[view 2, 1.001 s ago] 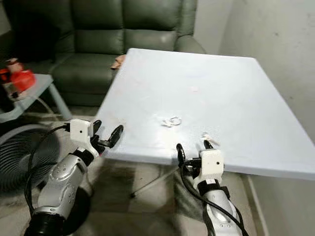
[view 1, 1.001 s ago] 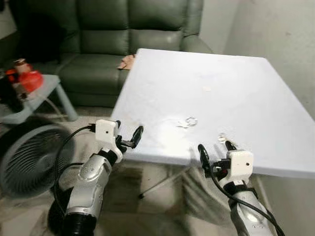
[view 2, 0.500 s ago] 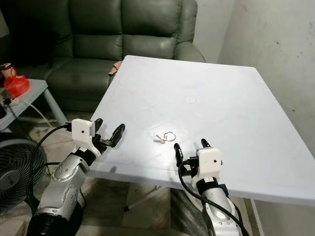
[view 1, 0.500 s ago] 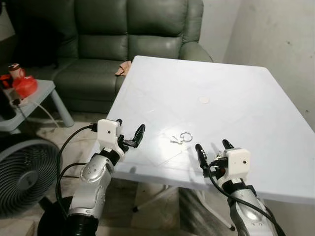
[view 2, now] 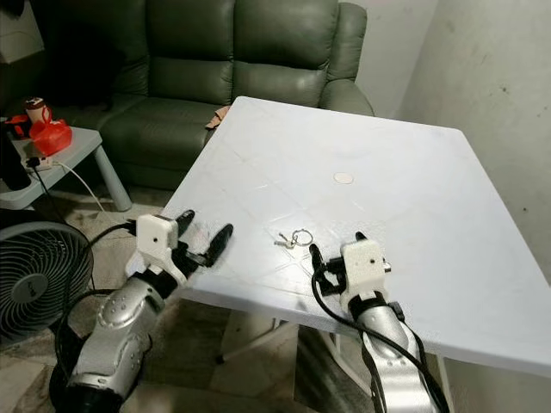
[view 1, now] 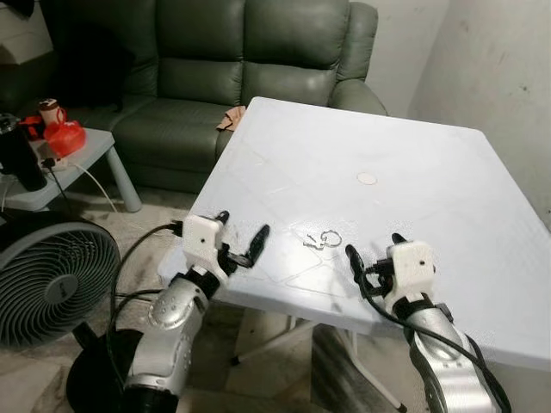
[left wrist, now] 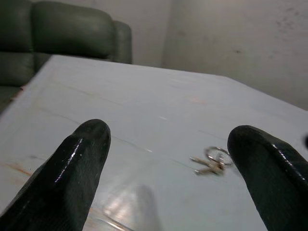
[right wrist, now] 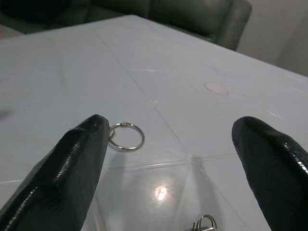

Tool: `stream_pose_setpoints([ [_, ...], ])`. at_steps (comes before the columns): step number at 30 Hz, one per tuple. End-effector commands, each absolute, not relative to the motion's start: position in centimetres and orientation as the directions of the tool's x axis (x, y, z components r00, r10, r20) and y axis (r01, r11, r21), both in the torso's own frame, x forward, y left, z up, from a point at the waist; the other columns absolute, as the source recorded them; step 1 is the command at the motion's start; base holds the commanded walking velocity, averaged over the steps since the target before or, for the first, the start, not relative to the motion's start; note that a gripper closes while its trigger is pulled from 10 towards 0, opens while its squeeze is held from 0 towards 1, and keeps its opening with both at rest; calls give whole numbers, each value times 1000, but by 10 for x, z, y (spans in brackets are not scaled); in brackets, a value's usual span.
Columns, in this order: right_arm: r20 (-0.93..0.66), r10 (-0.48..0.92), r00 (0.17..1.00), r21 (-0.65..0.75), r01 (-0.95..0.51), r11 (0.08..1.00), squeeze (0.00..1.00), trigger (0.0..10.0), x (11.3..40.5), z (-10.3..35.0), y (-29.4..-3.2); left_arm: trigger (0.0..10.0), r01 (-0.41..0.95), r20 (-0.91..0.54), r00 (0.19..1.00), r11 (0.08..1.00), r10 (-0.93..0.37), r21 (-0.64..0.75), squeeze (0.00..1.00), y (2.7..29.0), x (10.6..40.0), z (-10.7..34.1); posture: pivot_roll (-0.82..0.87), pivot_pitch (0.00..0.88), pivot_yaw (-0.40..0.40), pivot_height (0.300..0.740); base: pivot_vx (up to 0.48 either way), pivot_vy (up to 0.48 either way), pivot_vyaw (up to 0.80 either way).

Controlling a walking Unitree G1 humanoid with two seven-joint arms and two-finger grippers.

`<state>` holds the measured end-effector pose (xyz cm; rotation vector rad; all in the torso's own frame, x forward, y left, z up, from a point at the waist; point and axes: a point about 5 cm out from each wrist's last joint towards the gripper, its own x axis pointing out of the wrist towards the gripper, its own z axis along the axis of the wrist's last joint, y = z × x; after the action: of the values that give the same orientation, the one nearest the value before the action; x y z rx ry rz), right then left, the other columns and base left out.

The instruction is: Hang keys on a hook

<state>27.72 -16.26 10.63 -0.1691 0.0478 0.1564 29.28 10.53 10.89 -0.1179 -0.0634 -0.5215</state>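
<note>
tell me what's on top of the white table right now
On the white table lie the keys on a ring, near the front edge, and a small round disc farther back. Both open grippers, left and right, hover at that edge, hiding little.

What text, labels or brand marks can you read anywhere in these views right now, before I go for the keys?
None: no legible text in any view.
Keys on the white table: no tag or lettering visible.
Red item on the side table: too small and blurred to tell.
Fan: no badge readable.
</note>
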Motion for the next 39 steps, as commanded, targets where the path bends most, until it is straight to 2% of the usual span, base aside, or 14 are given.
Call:
stream_pose_setpoints([
  [1,-110,104,988,-177,-123,977,0,10000,282,104,-165,10000,533,106,844,844,-526,-62,0,101,289,114,-2,0,-70,740,0,0,0],
  [18,-262,-55,964,-103,29,994,0,10000,274,88,-171,10000,601,81,798,798,-597,-45,0,85,263,109,10,7,-80,740,0,0,0],
  [19,-273,-75,959,-99,49,994,0,8235,272,87,-174,10000,600,78,799,799,-596,-44,0,85,263,109,3,9,-76,740,0,0,0],
  [21,-283,-106,953,-111,77,991,0,7216,271,84,-178,10000,600,75,799,798,-597,-46,0,86,263,109,-4,13,-73,740,0,0,0],
  [26,-301,-132,945,-106,105,989,0,6745,269,82,-180,10000,603,73,797,796,-600,-42,0,85,265,111,-9,14,-71,740,0,0,0],
  [27,-302,-137,943,-107,110,988,0,6000,268,82,-180,10000,603,73,797,796,-600,-43,0,84,265,111,-11,15,-71,740,0,0,0],
  [29,-309,-150,939,-105,123,987,0,6314,268,82,-180,10000,602,73,798,798,-598,-44,0,84,266,111,-11,15,-71,740,0,0,0],
  [30,-311,-152,938,-100,126,987,0,4706,267,82,-179,10000,600,73,799,799,-596,-43,0,84,266,111,-15,19,-69,740,0,0,0],
  [31,-315,-156,936,-94,133,987,0,4863,267,82,-179,10000,598,74,801,800,-594,-43,0,84,266,111,-15,19,-69,740,0,0,0],
  [32,-320,-158,934,-87,137,987,0,8941,267,81,-179,10000,598,74,801,800,-594,-43,0,83,266,112,-17,21,-70,740,0,0,0],
  [33,-327,-153,932,-68,138,988,0,10000,267,81,-178,10000,598,74,801,800,-594,-44,0,83,266,112,-17,21,-70,740,0,0,0],
  [36,-317,-161,935,-67,147,987,0,10000,267,84,-178,10000,597,74,802,801,-593,-44,0,83,266,112,-17,21,-70,740,0,0,0],
  [37,-309,-174,935,-67,162,985,0,8627,268,85,-179,10000,596,74,802,801,-593,-45,0,83,266,112,-18,22,-69,740,0,0,0],
  [39,-311,-183,933,-61,173,983,0,8627,268,85,-179,10000,596,75,802,802,-592,-44,0,82,266,112,-18,22,-69,740,0,0,0],
])
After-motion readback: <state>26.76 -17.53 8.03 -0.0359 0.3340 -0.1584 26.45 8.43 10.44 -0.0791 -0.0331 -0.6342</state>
